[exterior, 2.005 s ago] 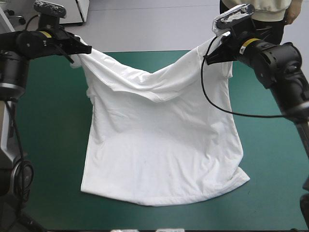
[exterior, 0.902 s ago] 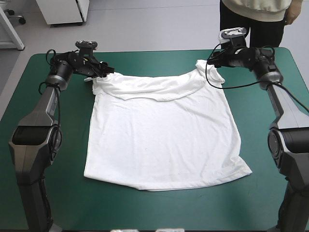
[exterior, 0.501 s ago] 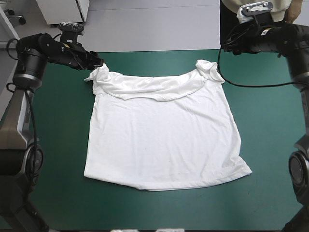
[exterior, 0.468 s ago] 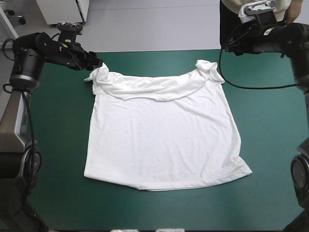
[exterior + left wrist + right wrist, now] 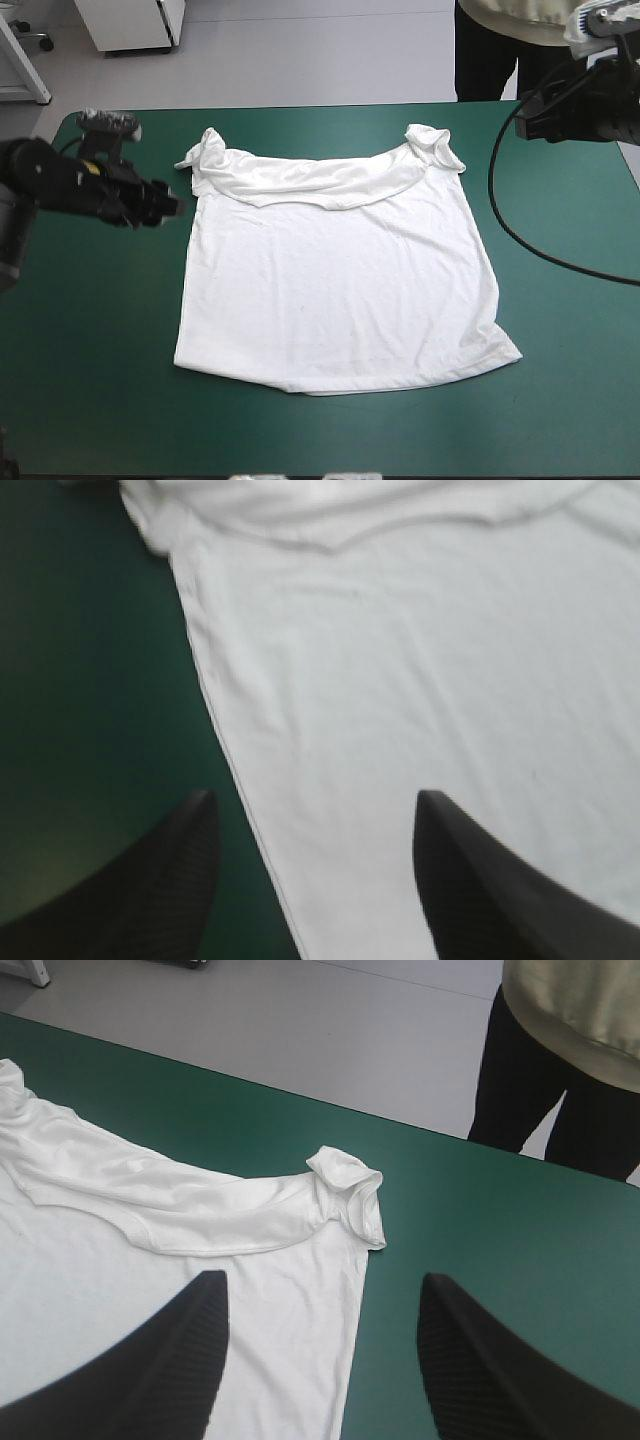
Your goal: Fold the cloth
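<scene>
While the left fingers (image 5: 150, 880) stand apart and empty, they hang over the left side edge of the T-shirt (image 5: 420, 700), one tip above the teal-green surface (image 5: 90, 680) and the other above cloth. The right fingers (image 5: 170, 1360) are likewise released and hold nothing. They are raised near the far right corner of the surface and look down on a bunched sleeve (image 5: 350, 1185). The T-shirt lies spread flat at the middle of the surface, hem toward the near edge. Its top part is turned down in a rumpled band near the far edge. The fabric is judged light, soft and limp: it will drape and sag between holds, keep no shape, and may drag across the cover. Suitable holds are probably paired corners, pinched through all layers, either at the bunched ends of the band or at the hem corners.
</scene>
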Available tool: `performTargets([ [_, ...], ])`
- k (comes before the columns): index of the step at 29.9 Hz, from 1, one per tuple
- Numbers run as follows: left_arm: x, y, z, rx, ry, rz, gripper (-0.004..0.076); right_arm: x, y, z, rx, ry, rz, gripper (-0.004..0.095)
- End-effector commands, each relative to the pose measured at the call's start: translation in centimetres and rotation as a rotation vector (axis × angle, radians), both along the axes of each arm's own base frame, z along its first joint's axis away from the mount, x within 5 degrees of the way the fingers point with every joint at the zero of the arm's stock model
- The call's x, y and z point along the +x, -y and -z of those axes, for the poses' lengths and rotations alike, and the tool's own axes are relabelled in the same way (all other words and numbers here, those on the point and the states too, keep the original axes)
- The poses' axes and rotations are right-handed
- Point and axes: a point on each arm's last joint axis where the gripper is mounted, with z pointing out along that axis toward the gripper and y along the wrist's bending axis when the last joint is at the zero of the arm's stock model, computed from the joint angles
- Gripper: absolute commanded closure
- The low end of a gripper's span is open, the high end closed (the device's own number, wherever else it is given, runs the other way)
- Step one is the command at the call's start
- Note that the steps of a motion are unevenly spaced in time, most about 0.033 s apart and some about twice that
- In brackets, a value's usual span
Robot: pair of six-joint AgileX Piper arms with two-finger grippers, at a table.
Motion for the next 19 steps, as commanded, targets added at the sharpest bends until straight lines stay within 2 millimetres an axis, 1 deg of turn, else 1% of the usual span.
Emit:
performTargets([
  [1, -3.9, 0.1, 1.9, -0.068, 0.026, -0.046, 0.0307, -2.5, 0.4, -0.6, 0.003, 0.035, 0.03, 0.0382],
  [5, -7.2, 0.0, 4.8, -0.095, -0.011, -0.073, 0.0307, -3.3, 0.3, 0.6, 0.007, -0.001, 0.026, 0.0382],
  [6, -7.7, -0.1, 5.5, -0.092, -0.026, -0.076, 0.0307, -3.1, 0.3, 1.0, 0.012, -0.02, 0.026, 0.0381],
  [9, -9.2, -0.3, 8.5, -0.078, -0.104, -0.102, 0.0307, -3.1, 0.1, 2.2, 0.033, -0.062, 0.009, 0.0382],
  [11, -9.7, -0.3, 10.3, -0.081, -0.137, -0.114, 0.0307, -3.1, -0.1, 2.9, 0.052, -0.092, -0.007, 0.0382],
  [14, -10.0, -0.4, 12.5, -0.076, -0.17, -0.127, 0.0307, -2.8, -0.4, 4.1, 0.069, -0.137, -0.022, 0.0382],
  [19, -10.0, -0.6, 15.3, -0.054, -0.201, -0.136, 0.0307, -2.3, -0.4, 5.9, 0.065, -0.194, -0.022, 0.0384],
])
